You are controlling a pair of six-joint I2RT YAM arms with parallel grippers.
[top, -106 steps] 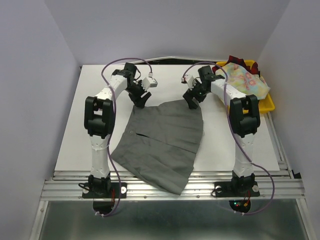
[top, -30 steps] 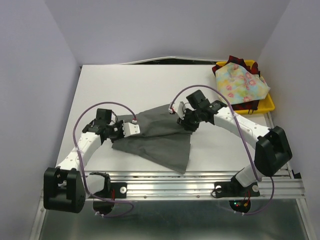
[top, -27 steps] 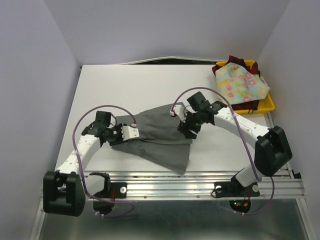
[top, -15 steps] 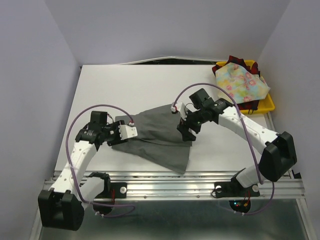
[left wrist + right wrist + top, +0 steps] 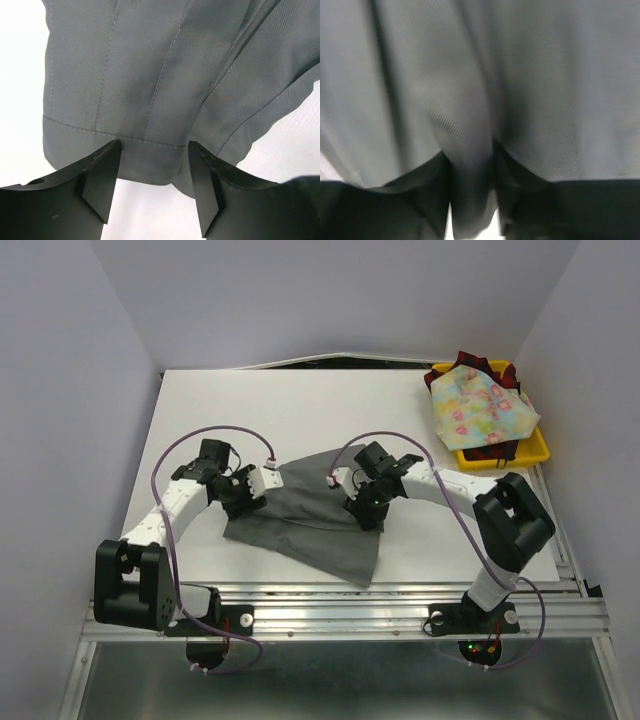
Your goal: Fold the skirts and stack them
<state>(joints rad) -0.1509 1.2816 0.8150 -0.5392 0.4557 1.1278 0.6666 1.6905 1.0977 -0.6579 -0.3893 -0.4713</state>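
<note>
Well to the left of the yellow plastic tray (image 5: 535, 452), seen from above: working on the plain grey pleated skirt (image 5: 310, 530), spread part-folded on the white table (image 5: 300, 410). Flanking it with both arms, with the left gripper (image 5: 250, 502) at the edge farther from the tray and the right gripper (image 5: 362, 515) at the edge nearer the tray. Leaving the pastel floral skirt (image 5: 480, 405) and the red-and-dark plaid skirt (image 5: 470, 362) heaped in the tray, floral on top.

Through the left wrist camera: hovering low over the grey cloth (image 5: 165, 65) with black fingers (image 5: 100, 185) spread apart, gripping nothing, facing the stitched hem just at the tips.

Through the right wrist camera: closing on a raised ridge of grey cloth (image 5: 520, 75) between still-parted fingers (image 5: 420, 200); too blurred for judging how deep the bite goes.

Judging this as the next fold being set up. Doing it well probably means:
- closing the left fingers on the hem through every layer
- lifting both sides level
- carrying them across together
- lowering flat, without dragging the underlying layer or bunching the pleats
</note>
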